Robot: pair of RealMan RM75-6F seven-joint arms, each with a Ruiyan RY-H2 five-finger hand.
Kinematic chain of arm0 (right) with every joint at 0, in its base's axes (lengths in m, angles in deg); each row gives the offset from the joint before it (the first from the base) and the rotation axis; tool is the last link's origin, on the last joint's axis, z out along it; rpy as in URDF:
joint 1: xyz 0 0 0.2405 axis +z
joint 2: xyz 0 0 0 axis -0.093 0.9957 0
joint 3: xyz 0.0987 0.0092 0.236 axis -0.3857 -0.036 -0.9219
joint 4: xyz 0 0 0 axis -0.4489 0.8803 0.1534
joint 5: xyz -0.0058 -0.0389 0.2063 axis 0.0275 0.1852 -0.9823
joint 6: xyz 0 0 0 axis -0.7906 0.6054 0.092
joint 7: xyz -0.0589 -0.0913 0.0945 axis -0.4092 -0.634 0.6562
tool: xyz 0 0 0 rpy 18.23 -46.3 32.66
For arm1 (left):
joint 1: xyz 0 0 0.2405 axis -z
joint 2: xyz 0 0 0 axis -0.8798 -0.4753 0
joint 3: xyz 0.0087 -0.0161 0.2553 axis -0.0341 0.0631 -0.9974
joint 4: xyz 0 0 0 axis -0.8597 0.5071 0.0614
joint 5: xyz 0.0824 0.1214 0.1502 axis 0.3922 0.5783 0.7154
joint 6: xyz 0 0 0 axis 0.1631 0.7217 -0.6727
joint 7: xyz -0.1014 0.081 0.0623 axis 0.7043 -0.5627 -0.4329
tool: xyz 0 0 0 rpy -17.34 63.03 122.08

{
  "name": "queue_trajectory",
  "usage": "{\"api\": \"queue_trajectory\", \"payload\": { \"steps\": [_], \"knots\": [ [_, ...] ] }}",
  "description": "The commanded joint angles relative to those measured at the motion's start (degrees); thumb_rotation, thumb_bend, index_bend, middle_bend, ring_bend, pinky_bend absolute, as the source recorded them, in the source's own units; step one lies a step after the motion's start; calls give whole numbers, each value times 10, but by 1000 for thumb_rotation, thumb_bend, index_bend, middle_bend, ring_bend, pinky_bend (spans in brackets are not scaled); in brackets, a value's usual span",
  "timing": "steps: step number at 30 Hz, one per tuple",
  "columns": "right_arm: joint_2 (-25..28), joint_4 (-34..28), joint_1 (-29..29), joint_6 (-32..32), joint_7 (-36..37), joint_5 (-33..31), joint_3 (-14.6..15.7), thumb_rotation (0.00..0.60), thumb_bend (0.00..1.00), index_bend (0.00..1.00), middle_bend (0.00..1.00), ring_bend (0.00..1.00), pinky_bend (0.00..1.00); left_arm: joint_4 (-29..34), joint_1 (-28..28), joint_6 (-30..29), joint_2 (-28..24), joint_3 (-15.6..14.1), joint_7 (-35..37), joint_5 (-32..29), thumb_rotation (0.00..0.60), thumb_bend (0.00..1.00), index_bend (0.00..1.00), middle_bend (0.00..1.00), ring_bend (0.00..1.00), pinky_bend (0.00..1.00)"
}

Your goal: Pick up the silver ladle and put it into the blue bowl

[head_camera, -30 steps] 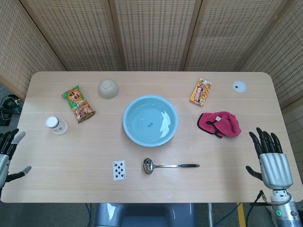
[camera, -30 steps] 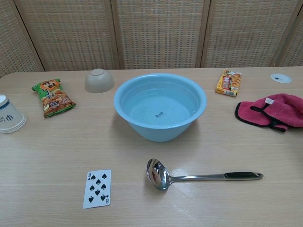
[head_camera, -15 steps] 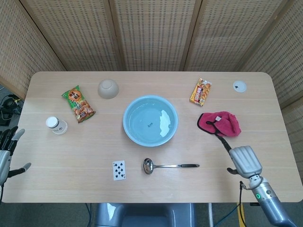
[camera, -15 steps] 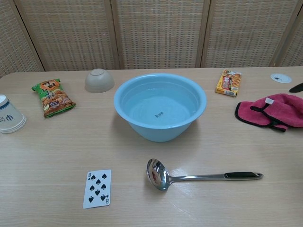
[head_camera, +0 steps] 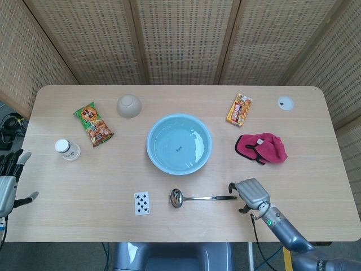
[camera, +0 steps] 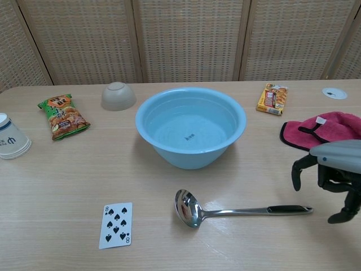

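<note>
The silver ladle [head_camera: 194, 198] [camera: 225, 211] lies flat on the table in front of the blue bowl [head_camera: 179, 144] [camera: 190, 127], its cup to the left and its black-tipped handle to the right. My right hand [head_camera: 251, 195] [camera: 333, 174] hovers just right of the handle's end, fingers curled downward and apart, holding nothing. In the chest view its fingertips hang a little above and beside the handle tip. My left hand [head_camera: 8, 182] stays at the table's left edge, fingers spread and empty. The bowl holds water.
A playing card [head_camera: 142, 203] lies left of the ladle. A pink cloth [head_camera: 262, 148] sits right of the bowl, a snack box [head_camera: 239, 109] behind it. A beige bowl [head_camera: 129, 106], green snack bag [head_camera: 93, 124] and paper cup [head_camera: 67, 149] stand at the left.
My right hand has swept in from the table's right edge toward the left, arriving beside the ladle's handle end. The ladle and the left hand have stayed put.
</note>
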Motion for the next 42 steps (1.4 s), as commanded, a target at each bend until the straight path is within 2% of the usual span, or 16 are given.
{"api": "queue_trajectory", "payload": {
  "steps": [1,9,20,42],
  "knots": [
    [-41,13,23,9,-58,-63,0,600,360,434,1000,1000,1000,-2,2,3,1,1,-1,-3,600,0,0,0,0,0],
    [-102,41,53,45,-135,-148,2,600,415,462,1000,1000,1000,-6,3,8,2,2,0,-9,600,0,0,0,0,0],
    [-144,60,69,68,-154,-190,8,600,471,492,1000,1000,1000,-8,4,10,2,1,2,-11,600,0,0,0,0,0],
    [-176,89,72,87,-151,-178,31,600,504,511,1000,1000,1000,-6,4,9,0,0,6,-10,600,0,0,0,0,0]
  ]
}}
